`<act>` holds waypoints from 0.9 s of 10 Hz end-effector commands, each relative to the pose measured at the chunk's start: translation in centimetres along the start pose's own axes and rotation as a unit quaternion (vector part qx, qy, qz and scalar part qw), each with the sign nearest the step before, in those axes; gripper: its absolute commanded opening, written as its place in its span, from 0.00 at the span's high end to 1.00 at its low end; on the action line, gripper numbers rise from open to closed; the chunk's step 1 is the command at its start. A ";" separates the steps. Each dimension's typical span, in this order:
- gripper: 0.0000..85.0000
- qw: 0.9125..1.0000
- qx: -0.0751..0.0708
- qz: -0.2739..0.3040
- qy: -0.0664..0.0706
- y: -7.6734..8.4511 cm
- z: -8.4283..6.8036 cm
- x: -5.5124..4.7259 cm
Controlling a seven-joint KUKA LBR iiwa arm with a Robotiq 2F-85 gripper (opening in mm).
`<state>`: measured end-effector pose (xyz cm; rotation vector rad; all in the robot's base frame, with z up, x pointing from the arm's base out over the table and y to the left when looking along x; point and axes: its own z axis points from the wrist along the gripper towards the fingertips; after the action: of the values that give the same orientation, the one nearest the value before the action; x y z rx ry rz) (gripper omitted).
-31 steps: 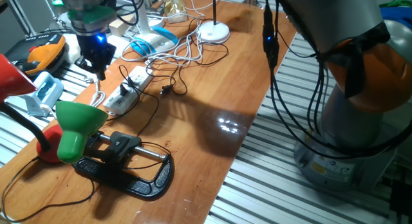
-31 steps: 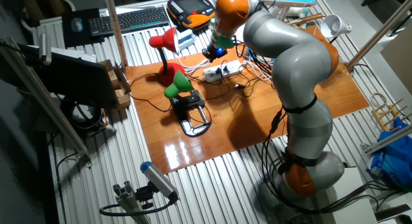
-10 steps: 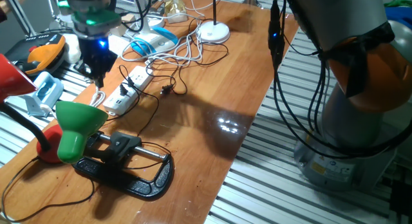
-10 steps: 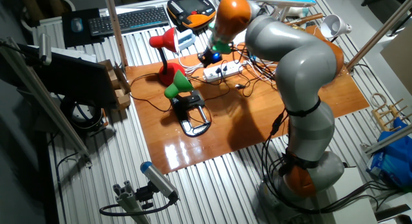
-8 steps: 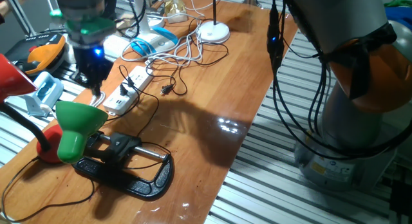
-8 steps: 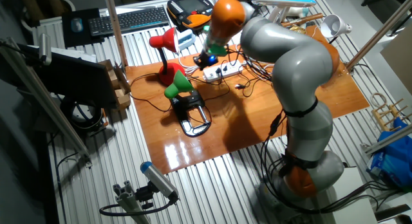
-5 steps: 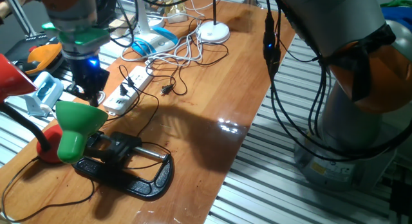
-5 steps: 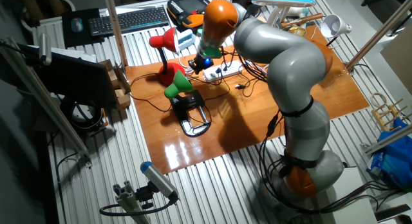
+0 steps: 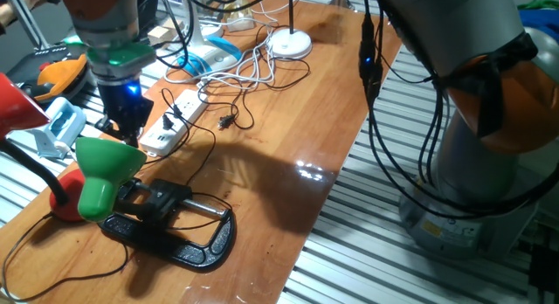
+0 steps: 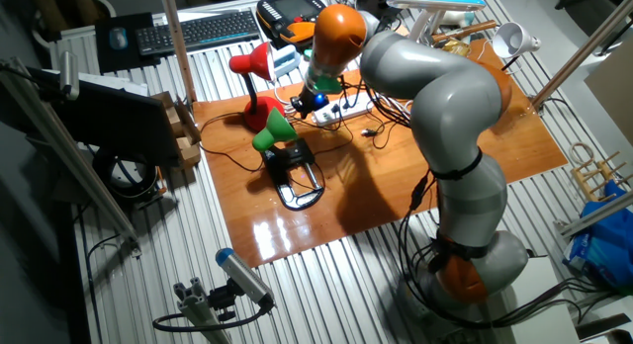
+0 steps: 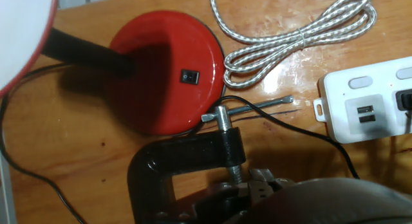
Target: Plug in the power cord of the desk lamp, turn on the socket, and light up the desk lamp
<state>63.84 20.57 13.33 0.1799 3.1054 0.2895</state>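
Observation:
The socket is a long white power strip (image 9: 171,122) near the table's far left edge, with a black plug and cord (image 9: 172,119) in it; it also shows in the other fixed view (image 10: 343,110) and in the hand view (image 11: 368,105). A green clamp lamp (image 9: 103,171) stands just in front of it. A red desk lamp's base (image 11: 165,74) carries a small black switch (image 11: 188,76). My gripper (image 9: 125,126) hangs off the strip's near end, above the green shade, with its fingers drawn together and nothing in them. A loose black plug (image 9: 225,122) lies on the wood.
A black C-clamp (image 11: 193,161) lies flat on the table by the green lamp. Coiled white cables (image 9: 244,70) and a round white lamp base (image 9: 290,44) lie at the far end, a bundled braided cable (image 11: 293,32) between the red lamp's base and the strip's near end. An orange pendant (image 9: 59,72) lies beyond the left edge.
My gripper has moved off the middle of the power strip, toward its near end and the two lamps, and sits lower. Nothing on the table has shifted.

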 end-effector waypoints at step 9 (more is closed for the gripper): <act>1.00 0.999 0.042 -0.010 -0.002 0.0 0.0 0.0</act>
<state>63.85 20.53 13.35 0.1527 3.1119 0.1601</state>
